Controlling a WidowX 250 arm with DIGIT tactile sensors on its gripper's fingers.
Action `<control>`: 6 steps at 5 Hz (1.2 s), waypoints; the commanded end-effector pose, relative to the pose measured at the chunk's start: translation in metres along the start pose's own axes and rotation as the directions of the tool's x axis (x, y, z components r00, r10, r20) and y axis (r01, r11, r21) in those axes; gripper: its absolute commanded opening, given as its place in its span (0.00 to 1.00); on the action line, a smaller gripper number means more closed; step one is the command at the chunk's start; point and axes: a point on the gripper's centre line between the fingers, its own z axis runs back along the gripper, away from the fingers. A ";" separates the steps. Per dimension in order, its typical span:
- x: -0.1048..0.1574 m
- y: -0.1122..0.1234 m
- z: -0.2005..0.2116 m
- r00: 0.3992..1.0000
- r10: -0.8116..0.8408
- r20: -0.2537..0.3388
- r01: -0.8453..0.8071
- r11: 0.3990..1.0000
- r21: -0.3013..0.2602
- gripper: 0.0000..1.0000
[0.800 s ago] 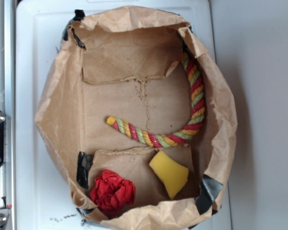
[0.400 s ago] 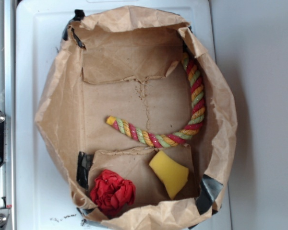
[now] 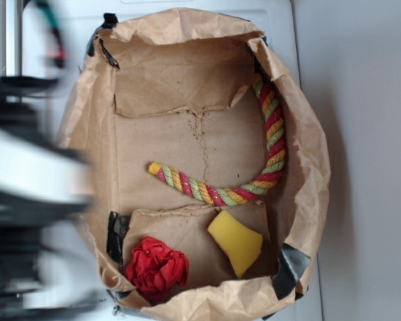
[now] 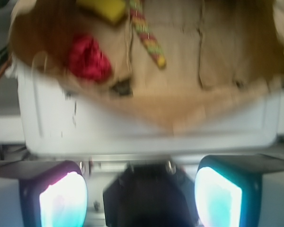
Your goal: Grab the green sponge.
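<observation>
I see the green sponge (image 3: 235, 243), really a yellow foam block, lying in the brown paper bag (image 3: 87, 134) near its lower right corner, just below the twisted rope (image 3: 217, 194) and right of the red cloth ball (image 3: 156, 267). My gripper (image 4: 140, 198) hangs outside the bag over the white counter (image 4: 132, 127), fingers (image 4: 64, 201) spread wide apart, holding nothing. The arm is blurred at the exterior view's left edge.
</observation>
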 end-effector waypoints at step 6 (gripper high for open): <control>0.072 -0.014 -0.071 0.860 -0.483 0.166 0.472 0.876 0.102 1.00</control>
